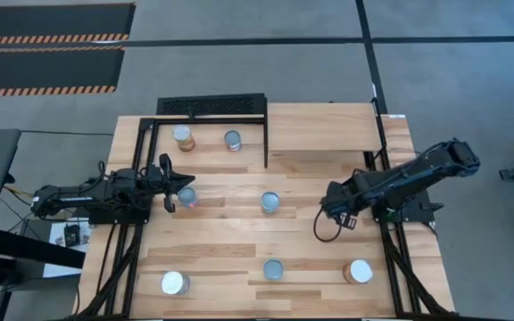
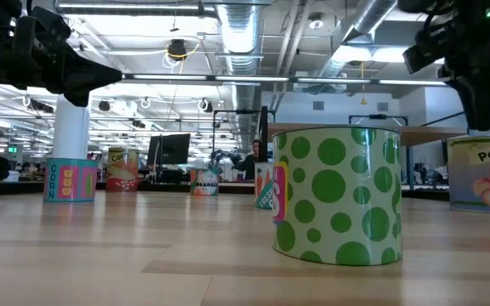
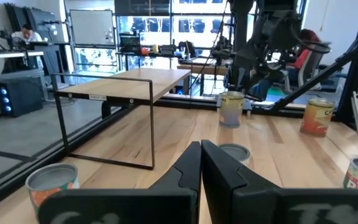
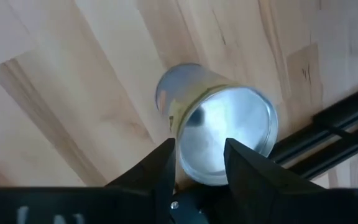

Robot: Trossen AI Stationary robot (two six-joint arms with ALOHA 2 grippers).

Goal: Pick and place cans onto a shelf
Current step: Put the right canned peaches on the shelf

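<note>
From above, seven cans are sitting spread over the bench [image 1: 239, 259]; two are standing beside the black wire shelf [image 1: 212, 107]. The left end effector [image 1: 172, 183] is resting closed and empty near a grey-topped can. The right end effector [image 1: 330, 217] is hovering over a can it hides from above, well apart from the white-topped can [image 1: 358, 271].

At bench height, the green-dotted can [image 2: 339, 195] is standing upright.

In the right wrist view, open fingers [image 4: 157, 168] are framing a silvery-topped can [image 4: 219, 134], not touching. It looks like an approach; next, descending and closing.

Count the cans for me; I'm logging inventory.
7 cans from above: two by the shelf, one at the left gripper, one mid-table, three along the front edge. Another may hide under the right gripper.
</note>
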